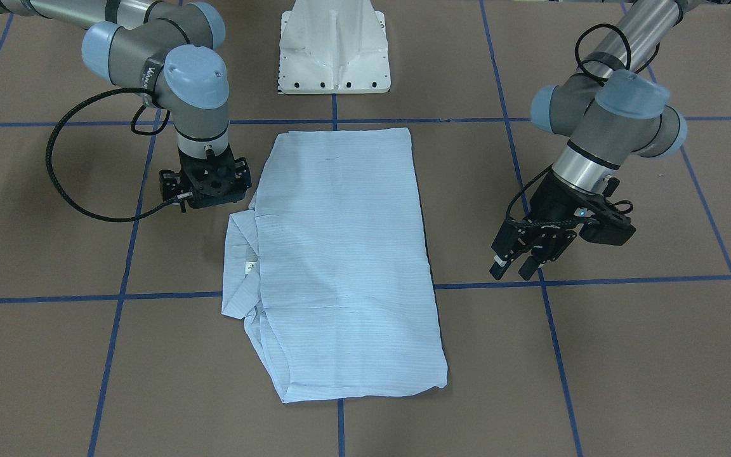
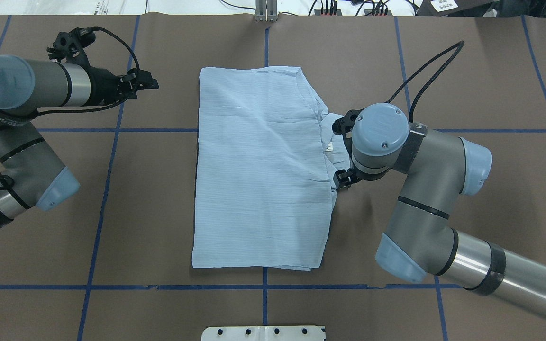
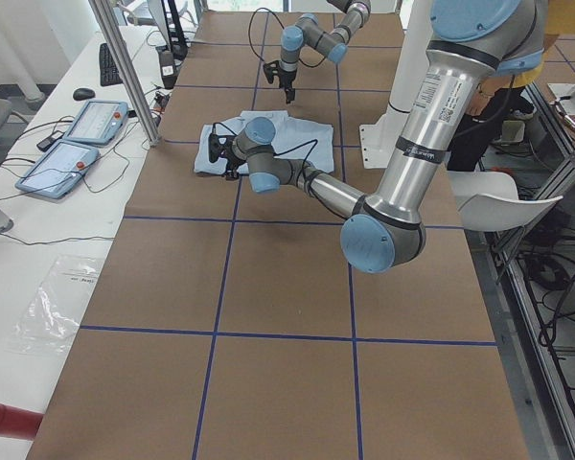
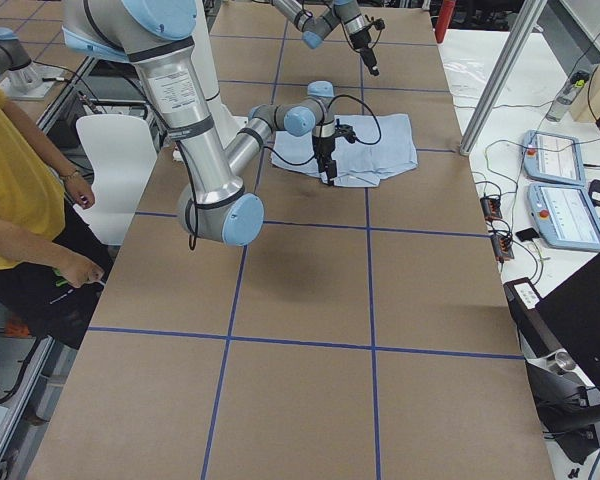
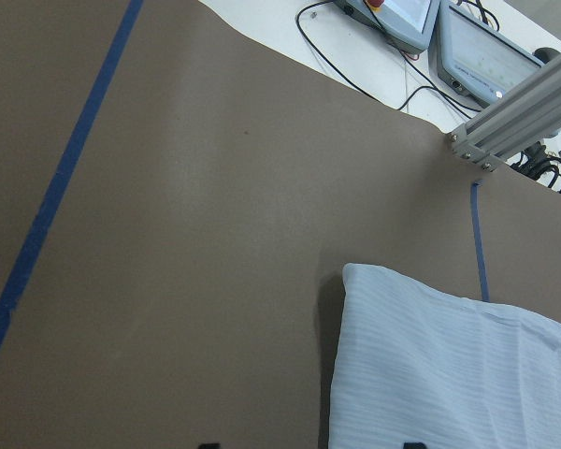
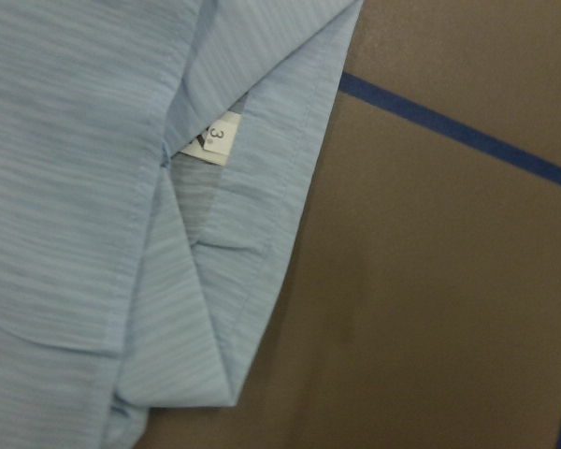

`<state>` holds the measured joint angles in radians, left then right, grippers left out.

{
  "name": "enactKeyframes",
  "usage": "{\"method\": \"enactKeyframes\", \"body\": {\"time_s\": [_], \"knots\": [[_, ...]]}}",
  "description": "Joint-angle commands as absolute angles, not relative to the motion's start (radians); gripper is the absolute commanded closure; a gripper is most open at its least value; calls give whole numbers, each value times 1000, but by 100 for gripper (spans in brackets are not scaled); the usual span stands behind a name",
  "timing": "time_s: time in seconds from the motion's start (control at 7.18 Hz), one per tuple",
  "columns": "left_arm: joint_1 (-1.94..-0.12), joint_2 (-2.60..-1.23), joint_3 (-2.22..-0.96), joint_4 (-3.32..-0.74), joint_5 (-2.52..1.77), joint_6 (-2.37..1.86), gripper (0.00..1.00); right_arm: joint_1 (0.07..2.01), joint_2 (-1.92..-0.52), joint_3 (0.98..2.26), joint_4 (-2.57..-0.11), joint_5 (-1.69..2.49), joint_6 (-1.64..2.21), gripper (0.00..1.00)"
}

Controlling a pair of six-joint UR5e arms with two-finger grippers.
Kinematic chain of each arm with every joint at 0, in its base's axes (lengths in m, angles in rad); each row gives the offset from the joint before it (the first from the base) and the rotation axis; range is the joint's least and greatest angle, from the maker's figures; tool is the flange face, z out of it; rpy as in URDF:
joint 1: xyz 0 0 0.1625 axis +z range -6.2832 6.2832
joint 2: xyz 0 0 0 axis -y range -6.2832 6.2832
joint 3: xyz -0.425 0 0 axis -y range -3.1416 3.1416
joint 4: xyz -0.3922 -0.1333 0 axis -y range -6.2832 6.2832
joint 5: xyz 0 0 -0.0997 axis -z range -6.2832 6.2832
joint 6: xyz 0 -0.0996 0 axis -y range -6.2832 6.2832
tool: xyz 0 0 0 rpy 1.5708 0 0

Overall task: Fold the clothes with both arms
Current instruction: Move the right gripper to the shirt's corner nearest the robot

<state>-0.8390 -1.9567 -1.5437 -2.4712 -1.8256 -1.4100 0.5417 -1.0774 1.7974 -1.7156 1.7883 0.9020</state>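
The light-blue striped shirt (image 1: 346, 254) lies folded into a long rectangle on the brown table (image 1: 625, 355), also in the overhead view (image 2: 259, 166). Its collar (image 6: 262, 234) and white neck label (image 6: 210, 140) stick out on the robot's right side. My right gripper (image 1: 213, 184) points straight down just over the shirt's edge by the collar. It is open. My left gripper (image 1: 514, 268) hangs open and empty above bare table, well off the shirt's other long edge, and also shows in the overhead view (image 2: 145, 85).
The white pedestal base (image 1: 335, 51) stands behind the shirt. Blue tape lines (image 1: 549, 330) cross the table. Two tablets (image 3: 77, 144) and an aluminium post (image 5: 514, 122) are at the far edge. A person in yellow (image 4: 10, 180) stands beside the robot.
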Motion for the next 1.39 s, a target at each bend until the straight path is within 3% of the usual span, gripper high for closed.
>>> {"method": "enactKeyframes", "body": {"time_s": [0.0, 0.56, 1.25], "knots": [[-839, -1954, -1545, -2471, -1825, -1411, 28, 380, -1075, 1796, -1495, 1768, 1611, 0], [-838, -1941, -1543, -2471, -1821, -1411, 28, 256, -1086, 1805, -1405, 1612, 2220, 4], [-834, -1942, -1542, -2471, -1813, -1411, 27, 213, -1097, 1835, -1419, 1565, 2405, 2]]}}
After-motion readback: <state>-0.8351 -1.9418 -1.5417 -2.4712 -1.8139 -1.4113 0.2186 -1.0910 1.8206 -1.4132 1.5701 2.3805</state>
